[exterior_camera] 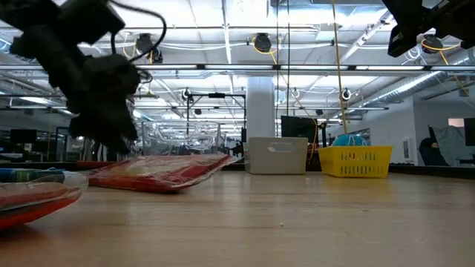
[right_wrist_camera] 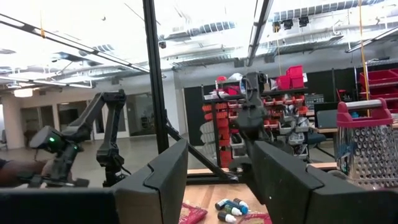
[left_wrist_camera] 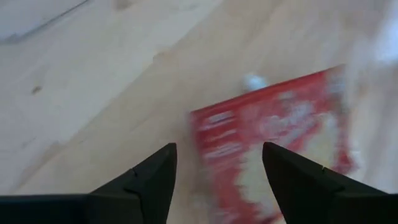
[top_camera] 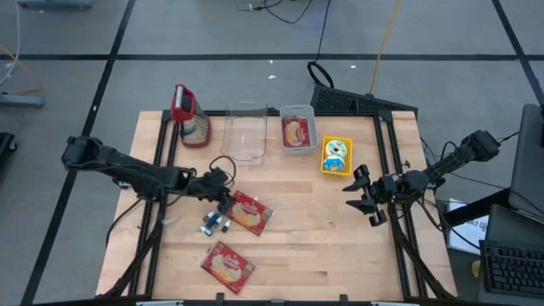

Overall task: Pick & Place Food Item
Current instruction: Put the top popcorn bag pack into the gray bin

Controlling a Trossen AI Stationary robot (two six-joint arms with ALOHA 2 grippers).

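A: The red packet [left_wrist_camera: 273, 149] in the left wrist view is blurred, its print unreadable.

B: And the nearest packet [exterior_camera: 33, 199] in the low view runs off the edge (the small bottles [top_camera: 216, 223] are too tiny to identify).

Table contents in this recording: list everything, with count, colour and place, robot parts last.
food packet: three, red; one at table centre-left under the left gripper, one near the front edge, one in a small grey tray at the back
clear tub: one, transparent, back centre
grater: one, red-topped, back left
yellow basket: one, right of the tray
small bottles: a few, beside the centre packet
left gripper: open, over the centre packet
right gripper: open, raised at right
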